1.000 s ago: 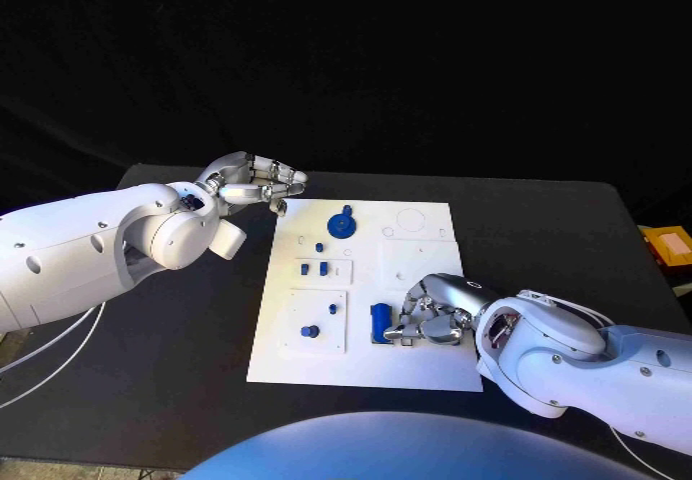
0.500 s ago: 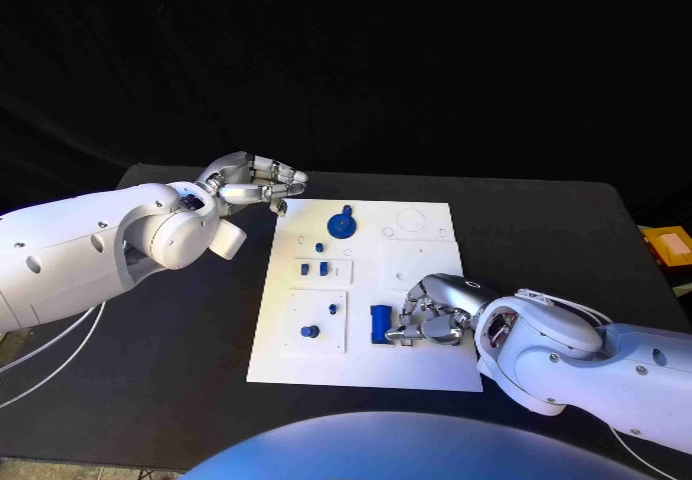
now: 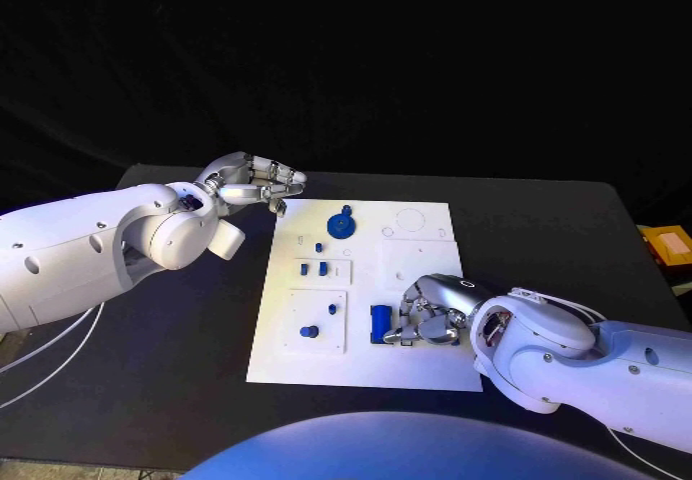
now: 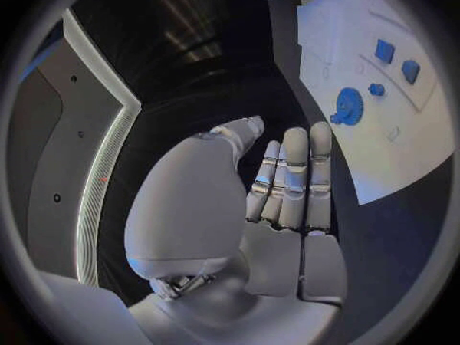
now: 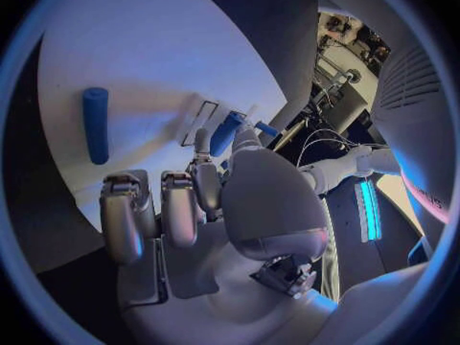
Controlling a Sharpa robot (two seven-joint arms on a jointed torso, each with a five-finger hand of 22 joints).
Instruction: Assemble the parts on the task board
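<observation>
1. My right hand [image 3: 433,315] is held above the white rectangular task board [image 3: 418,370], near its front right part, on the black table [image 3: 548,230].
2. My right fingers [image 5: 206,180] are curled in near a small blue cylindrical part [image 5: 227,132] on the board, but hold nothing.
3. A second blue cylindrical peg [image 3: 381,322] lies on the board just beside those fingers, on their left. In the right wrist view it lies flat on the white surface [image 5: 95,124], apart from the other piece.
4. My left hand [image 3: 254,180] hangs at the board's far left corner, over the table and just off the board edge. It holds nothing. The fingers [image 4: 292,176] are extended side by side, bent slightly.
5. A blue gear-shaped disc [image 3: 342,222] sits in the far part of the board.
6. Two small blue rectangular blocks [image 3: 316,268] sit in a raised panel at mid-left.
7. A small blue round knob [image 3: 309,331] stands on the front left panel, with a smaller blue stud [image 3: 333,309] just behind it.
</observation>
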